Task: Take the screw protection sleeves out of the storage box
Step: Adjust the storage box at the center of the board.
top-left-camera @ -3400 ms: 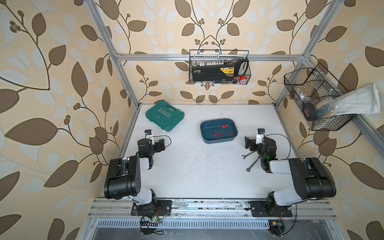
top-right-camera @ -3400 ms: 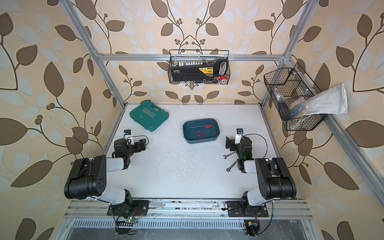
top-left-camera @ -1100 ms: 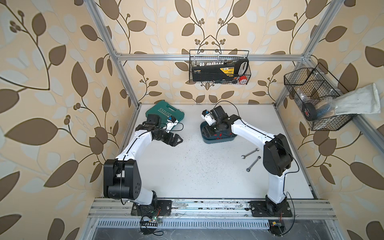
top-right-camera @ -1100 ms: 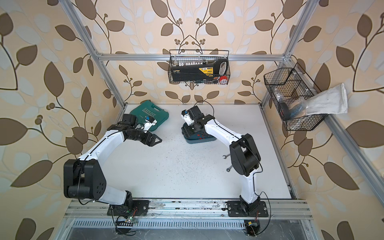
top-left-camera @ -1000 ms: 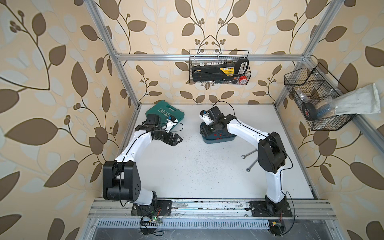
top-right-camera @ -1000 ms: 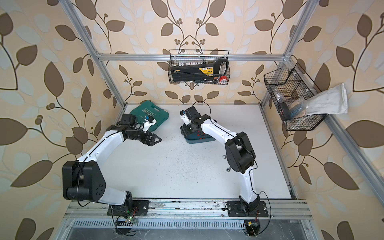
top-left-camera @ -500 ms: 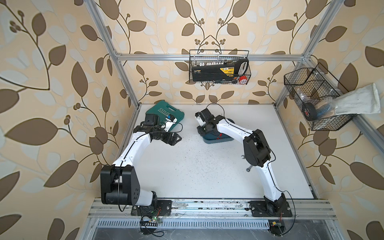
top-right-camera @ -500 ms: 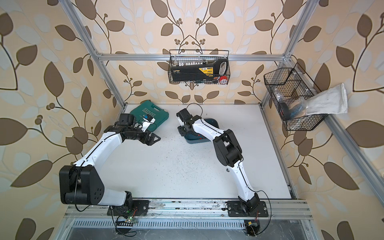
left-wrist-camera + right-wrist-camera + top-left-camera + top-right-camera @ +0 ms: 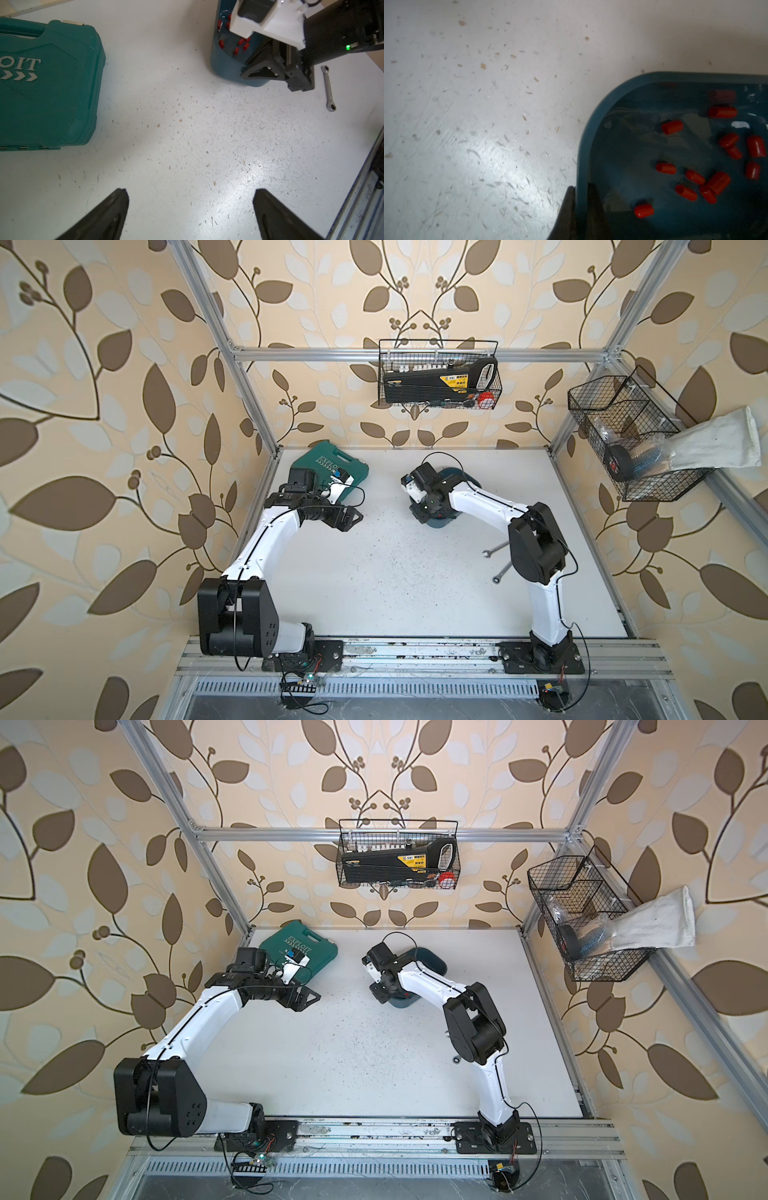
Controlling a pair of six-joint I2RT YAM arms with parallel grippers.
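Green plastic, the tool case [image 9: 332, 472] lies on the white table [image 9: 395, 593] just beside and behind the left gripper [image 9: 190, 192], partly under that arm's wrist. The left gripper hangs over bare table with its fingers spread wide and nothing between them. Ahead of its fingertips, well apart, stand the storage box and the other arm.

The right gripper [image 9: 581, 193] is pinched narrow on the storage box [image 9: 593, 116]. One finger is outside the dark teal wall and one inside, near a rounded corner, with the rim caught between them. In both top views the arm's wrist covers much of the box.

The screw protection sleeves [image 9: 718, 182] lie loose on the box floor, all on the inner side of the pinched wall. The nearest is close to the inner finger but apart from it, and the rest are scattered farther off. None is in the grip.

Farther right, two wrenches [image 9: 496, 548] lie on the table by that arm's elbow, well apart from its fingers. A black wire basket [image 9: 636, 448] hangs on the side frame beyond them.
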